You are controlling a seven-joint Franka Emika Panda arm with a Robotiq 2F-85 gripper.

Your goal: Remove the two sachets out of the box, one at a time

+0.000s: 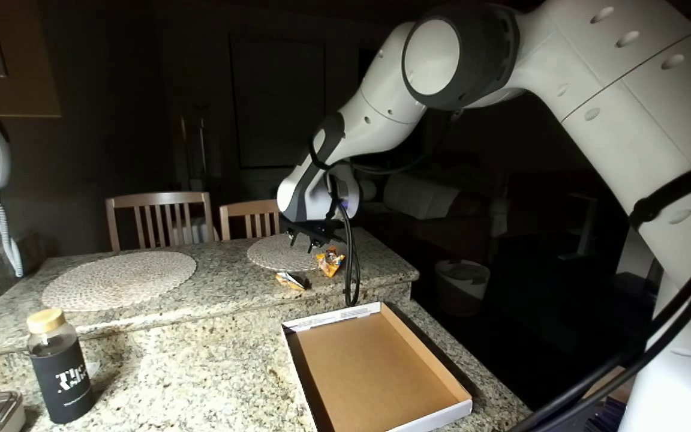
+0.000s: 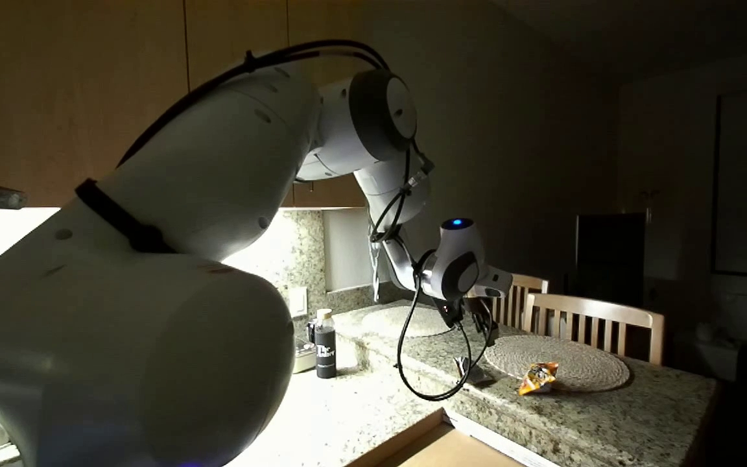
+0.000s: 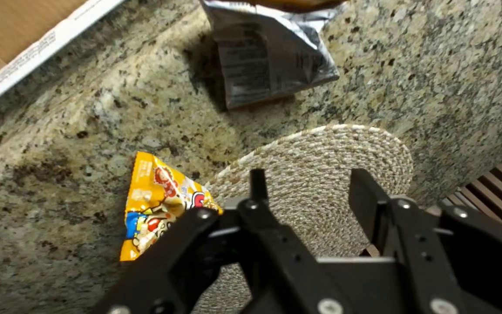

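Observation:
The box [image 1: 375, 372] lies on the lower counter with only bare brown bottom showing inside. Its white rim also shows in the wrist view [image 3: 44, 50]. An orange sachet [image 1: 329, 262] lies on the raised ledge by the edge of the round mat; it shows in the wrist view [image 3: 159, 200] and an exterior view [image 2: 537, 378]. The other sachet [image 1: 290, 281] lies nearby on the ledge, silver side showing in the wrist view [image 3: 273, 61]. My gripper [image 3: 307, 179] is open with nothing between its fingers, above the round mat. In an exterior view the gripper [image 1: 302, 243] is just behind the sachets.
The round mat [image 1: 279, 252] lies under the gripper; a similar placemat [image 1: 120, 279] lies farther along the ledge. A dark bottle [image 1: 62, 366] stands on the lower counter. Chairs [image 1: 159, 222] stand behind the ledge. A cable [image 1: 352, 258] hangs in a loop from the wrist.

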